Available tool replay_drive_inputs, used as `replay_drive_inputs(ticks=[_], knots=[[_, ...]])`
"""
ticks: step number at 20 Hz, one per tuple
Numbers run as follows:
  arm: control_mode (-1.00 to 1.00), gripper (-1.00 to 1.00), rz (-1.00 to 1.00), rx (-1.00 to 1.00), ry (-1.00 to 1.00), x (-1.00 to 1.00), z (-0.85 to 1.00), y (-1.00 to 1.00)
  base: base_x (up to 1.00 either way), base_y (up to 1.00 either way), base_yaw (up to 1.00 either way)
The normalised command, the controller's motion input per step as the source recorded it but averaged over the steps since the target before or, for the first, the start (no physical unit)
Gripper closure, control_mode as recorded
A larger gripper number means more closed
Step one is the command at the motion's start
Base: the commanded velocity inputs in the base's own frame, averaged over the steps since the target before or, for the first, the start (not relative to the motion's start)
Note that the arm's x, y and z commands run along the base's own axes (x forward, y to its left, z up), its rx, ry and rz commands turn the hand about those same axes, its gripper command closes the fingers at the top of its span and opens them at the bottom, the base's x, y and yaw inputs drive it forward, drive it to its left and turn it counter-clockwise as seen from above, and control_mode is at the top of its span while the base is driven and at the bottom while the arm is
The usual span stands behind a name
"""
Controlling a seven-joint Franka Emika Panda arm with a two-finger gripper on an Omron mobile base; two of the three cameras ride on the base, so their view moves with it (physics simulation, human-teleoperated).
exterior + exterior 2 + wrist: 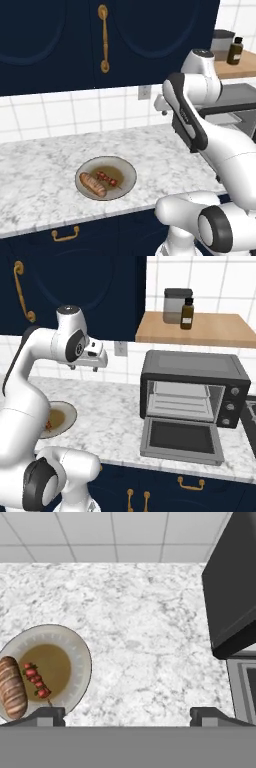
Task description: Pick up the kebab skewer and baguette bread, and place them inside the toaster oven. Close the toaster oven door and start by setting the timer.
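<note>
Item 1, claw (127, 714): I'm seeing its two tips standing wide apart w/ nothing between them, hanging above the marble worktop (45, 175), looking straight down.

Item 2, plate (127, 172): round, pale rim, brownish centre, sitting on the worktop nr the front edge. In the hand view it's lying at the lower left, by the left tip.

Item 3, kebab skewer (109, 179): thin stick w/ red and dark chunks, lying on the plate, just beside the bread, on its oven side.

Item 4, baguette bread (93, 184): golden-brown scored loaf, lying on the plate's outer side; I can't tell if it's touching the skewer.

Item 5, toaster oven (194, 367): dark grey box, sitting on the worktop to the right of the plate, well apart from it. I'm seeing a wire rack inside.

Item 6, toaster oven door (181, 440): hanging dropped open, lying flat out front, glass facing up.

Item 7, misc: wooden shelf (220, 331) above the oven, carrying a grey canister (176, 305) and a dark bottle (187, 314), bottle just in front of canister. Navy cabinets (60, 40) w/ brass handles above.
</note>
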Motion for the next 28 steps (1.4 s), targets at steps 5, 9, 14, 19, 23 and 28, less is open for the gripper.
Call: replay_drive_inputs(ticks=[5,9,14,19,23,28], knots=[[1.00,-1.00,0.00,0.00,0.00,0.00,0.00,0.00,0.07,-0.52,0.01],[1.00,-1.00,0.00,0.00,0.00,0.00,0.00,0.00,0.15,-0.09,0.00],[1.00,-1.00,0.00,0.00,0.00,0.00,0.00,0.00,0.35,0.00,0.00],[1.00,-1.00,0.00,0.00,0.00,0.00,0.00,0.00,0.32,0.00,0.00],[1.00,-1.00,0.00,0.00,0.00,0.00,0.00,0.00,0.00,0.00,0.00],[-1.00,-1.00,0.00,0.00,-0.07,-0.07,0.00,-0.12,0.00,0.00,0.00]])
